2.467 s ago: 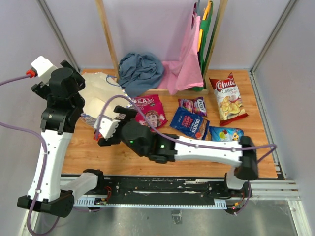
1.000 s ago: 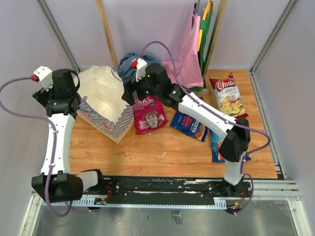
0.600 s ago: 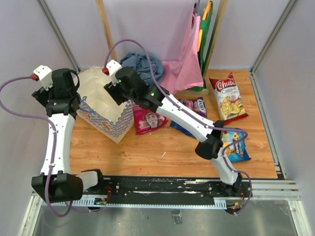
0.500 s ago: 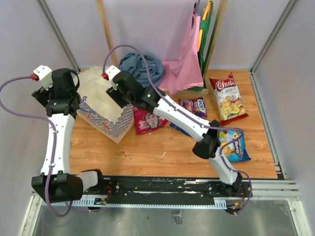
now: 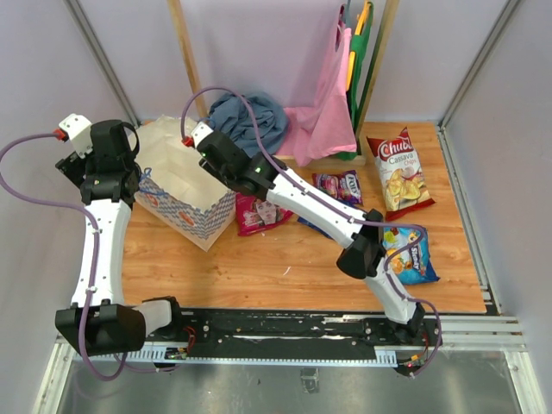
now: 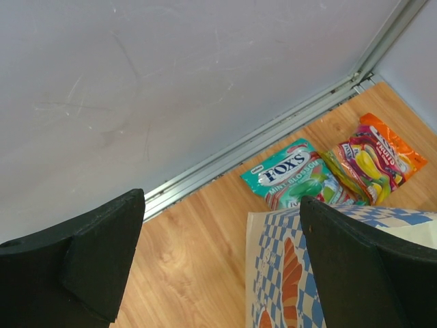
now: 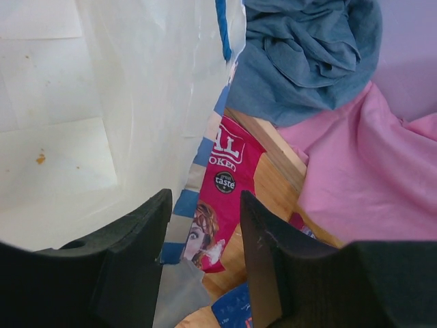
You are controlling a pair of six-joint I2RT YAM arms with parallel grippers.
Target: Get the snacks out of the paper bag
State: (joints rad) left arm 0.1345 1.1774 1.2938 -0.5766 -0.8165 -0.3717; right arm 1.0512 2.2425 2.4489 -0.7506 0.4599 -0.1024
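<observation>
Fingers of the right gripper (image 7: 205, 232) stand partly apart astride the side wall of the paper bag (image 7: 102, 102), one inside; only its wrist view shows this. The left gripper (image 6: 222, 253), spread wide, looks on a teal Fox's packet (image 6: 290, 179) and an orange packet (image 6: 379, 154) by the wall rail, both unseen from overhead. From above, the bag stands far left on the wooden table (image 5: 285, 267), with the Chuds bag (image 5: 398, 172) to the right. The right arm half covers the magenta bag (image 5: 256, 214).
</observation>
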